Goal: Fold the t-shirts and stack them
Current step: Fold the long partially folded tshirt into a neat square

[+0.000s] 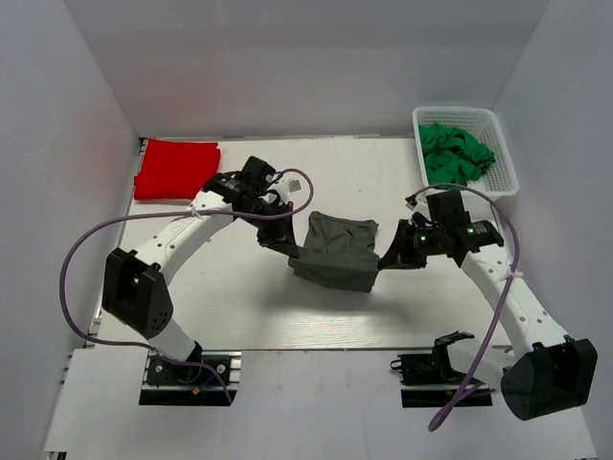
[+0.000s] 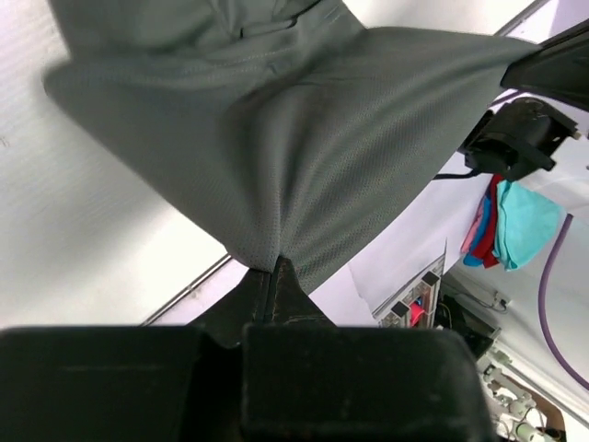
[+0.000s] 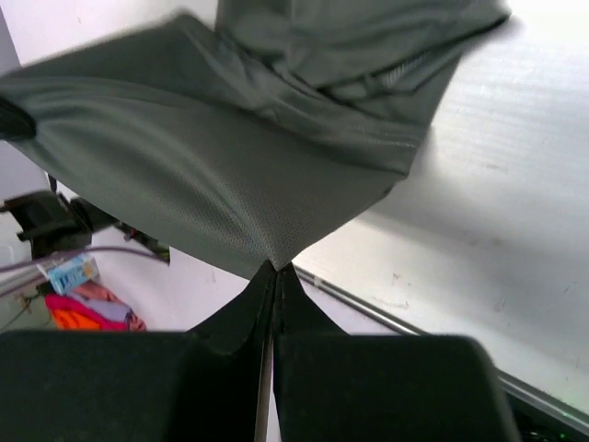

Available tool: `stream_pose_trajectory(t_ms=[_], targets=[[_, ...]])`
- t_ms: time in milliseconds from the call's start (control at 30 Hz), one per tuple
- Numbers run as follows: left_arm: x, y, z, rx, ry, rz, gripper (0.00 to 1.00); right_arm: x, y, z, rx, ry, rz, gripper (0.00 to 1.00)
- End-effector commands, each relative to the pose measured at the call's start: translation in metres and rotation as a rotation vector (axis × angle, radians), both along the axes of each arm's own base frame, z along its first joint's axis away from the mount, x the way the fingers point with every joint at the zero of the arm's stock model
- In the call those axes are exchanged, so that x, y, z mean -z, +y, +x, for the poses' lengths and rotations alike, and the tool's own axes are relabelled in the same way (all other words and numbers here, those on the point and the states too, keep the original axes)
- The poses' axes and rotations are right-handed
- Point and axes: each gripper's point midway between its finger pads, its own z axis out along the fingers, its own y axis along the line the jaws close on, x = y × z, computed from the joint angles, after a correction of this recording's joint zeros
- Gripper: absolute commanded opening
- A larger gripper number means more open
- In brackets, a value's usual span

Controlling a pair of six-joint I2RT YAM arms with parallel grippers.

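White desk (image 1: 239, 307), centre: grey t-shirt (image 1: 335, 251) hangs between left claw (image 1: 287, 251) and right claw (image 1: 387, 259) — both pinched tight on its edges. Soft, light, floppy cloth; corners look the surest hold — red t-shirt (image 1: 175, 170) lies folded far left.

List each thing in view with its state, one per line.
grey t-shirt: partly folded, stretched between both grippers.
red t-shirt: folded, lying flat, far left on the table.
left gripper: shut on a corner of the grey t-shirt.
right gripper: shut on its other corner.
white basket: upright, holding crumpled green cloth.
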Motion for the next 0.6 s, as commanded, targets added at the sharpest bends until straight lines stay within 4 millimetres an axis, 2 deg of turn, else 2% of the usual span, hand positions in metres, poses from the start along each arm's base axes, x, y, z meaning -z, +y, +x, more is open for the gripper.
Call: stream_pose_trajectory(t_ms=[0, 100, 200, 300, 567], targets=[[-0.012, -0.007, 0.018, 0.016, -0.050, -0.079, 0.00, -0.020, -0.004, 0.024, 0.049, -0.093, -0.018, 0.00], [-0.029, -0.023, 0.047, 0.000, -0.169, -0.144, 0.00, -0.023, -0.011, 0.045, 0.125, -0.108, -0.058, 0.00], [-0.026, -0.035, 0.071, -0.017, -0.222, -0.171, 0.00, -0.028, -0.014, 0.067, 0.174, -0.151, -0.054, 0.00], [-0.020, -0.042, 0.093, -0.051, -0.222, -0.172, 0.00, -0.029, -0.015, 0.080, 0.194, -0.159, -0.041, 0.00], [-0.006, -0.039, 0.138, -0.123, -0.234, -0.144, 0.00, -0.031, -0.012, 0.120, 0.206, -0.189, 0.018, 0.00]])
